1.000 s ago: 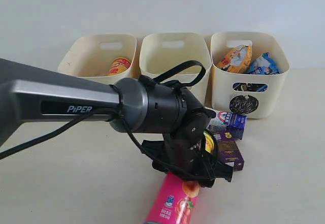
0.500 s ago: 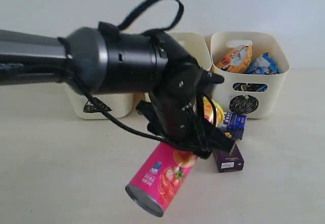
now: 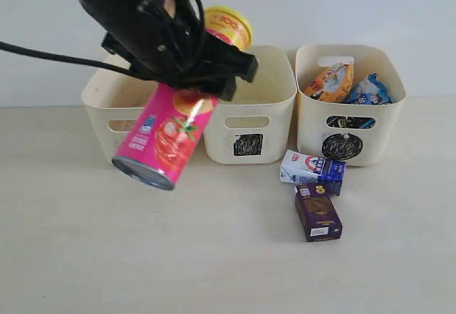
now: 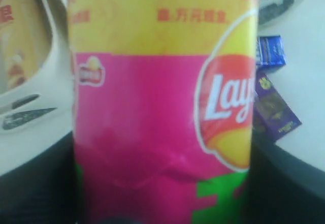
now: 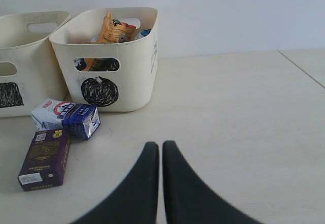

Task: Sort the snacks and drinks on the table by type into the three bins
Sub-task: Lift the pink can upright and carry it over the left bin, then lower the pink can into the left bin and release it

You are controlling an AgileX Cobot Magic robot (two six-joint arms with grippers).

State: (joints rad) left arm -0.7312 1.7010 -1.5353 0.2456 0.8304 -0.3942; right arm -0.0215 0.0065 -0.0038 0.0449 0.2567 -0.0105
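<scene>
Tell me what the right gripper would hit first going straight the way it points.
Probably nothing soon: ahead of the right gripper, jaws shut, lies only bare table, then the wall. The circle-marked bin and white-blue carton sit off to one side. Depth is unclear.

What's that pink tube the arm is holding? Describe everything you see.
The pink chip tube is a tall, cardboard-looking can with a yellow upper band, a Lay's logo, a yellow lid and a silvery base. It hangs tilted, base lowest, clear of the table, in front of the leftmost bin. The left gripper clamps its upper half.
</scene>
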